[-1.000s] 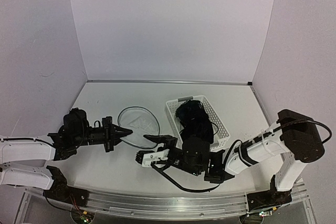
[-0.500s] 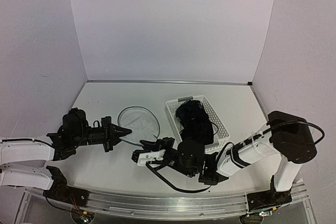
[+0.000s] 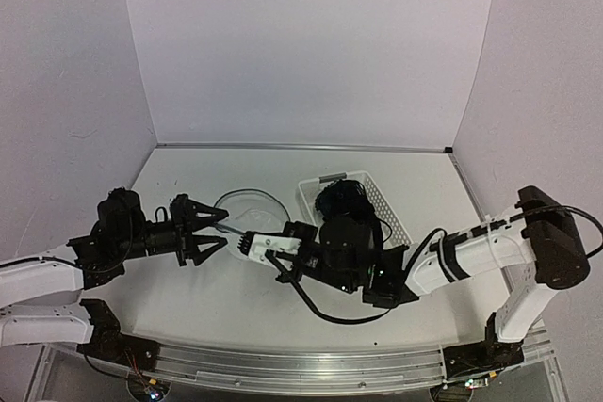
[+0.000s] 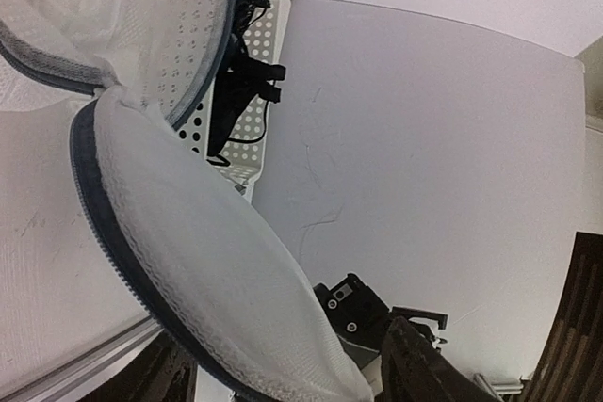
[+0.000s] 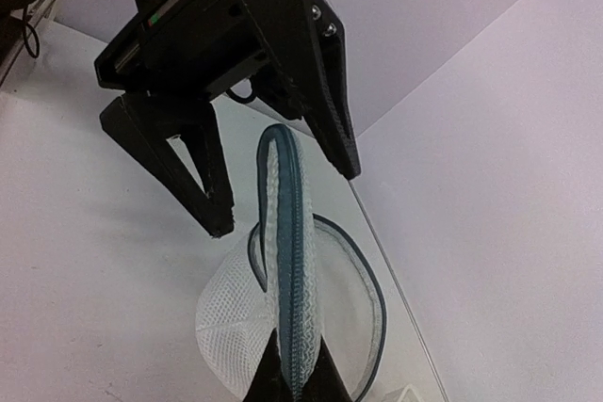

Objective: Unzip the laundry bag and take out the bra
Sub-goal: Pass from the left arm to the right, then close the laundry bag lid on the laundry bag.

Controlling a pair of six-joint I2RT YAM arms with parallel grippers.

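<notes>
Laundry bag (image 3: 251, 211), centre-left of the top view: zip rim sits pinched in the closed right gripper (image 3: 247, 243), left gripper (image 3: 219, 230) gapes astride it, bra (image 3: 341, 200) lies in white basket (image 3: 394, 221) centre-right; thin rim may slip, dropping the limp mesh.

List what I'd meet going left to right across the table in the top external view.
left gripper → laundry bag → basket holding the bra

The laundry bag (image 3: 252, 214) stands just in front of the spread left gripper (image 3: 223, 230). The basket (image 3: 394, 217) walls off the right, and the table (image 3: 212, 168) behind seems free.
</notes>
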